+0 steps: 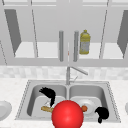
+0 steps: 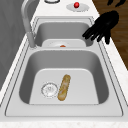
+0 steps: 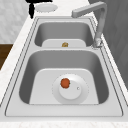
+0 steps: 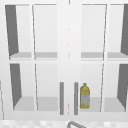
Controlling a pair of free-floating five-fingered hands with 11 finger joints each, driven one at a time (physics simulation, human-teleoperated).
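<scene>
Bread [image 1: 47, 108], a short brown loaf, lies flat on the floor of the sink's [image 1: 25, 100] left basin. In the left side view it sits just beside the round drain [image 2: 49, 89], toward the sink's front. In the front view the left hand [image 1: 48, 93] lines up with that same basin, but is held high and toward the front, well away from the loaf. Its fingers point up and to the left and grasp nothing, and no fingertip touches the bread. The right hand [image 1: 102, 113] shows at the sink's front right corner, over the rim; whether it is wide or closed I cannot tell. A big red ball [image 1: 67, 115] stands before the sink's front edge, between the two hands, covering part of the divider. In the sink's right basin lies a white plate [image 3: 75, 96] with a small orange thing [image 3: 65, 83] on it. The tap [image 1: 68, 75] rises behind the sink's divider, its spout turned toward the right basin. In the left side view a hand [image 2: 102, 25] with spread fingers floats over the sink's front rim; which hand it is I cannot tell. On the counter to the left of the sink lies a second plate [image 1: 3, 110]. Above the sink, a yellow bottle [image 4: 85, 96] stands upright on the cabinet's [image 4: 68, 37] lower shelf.
</scene>
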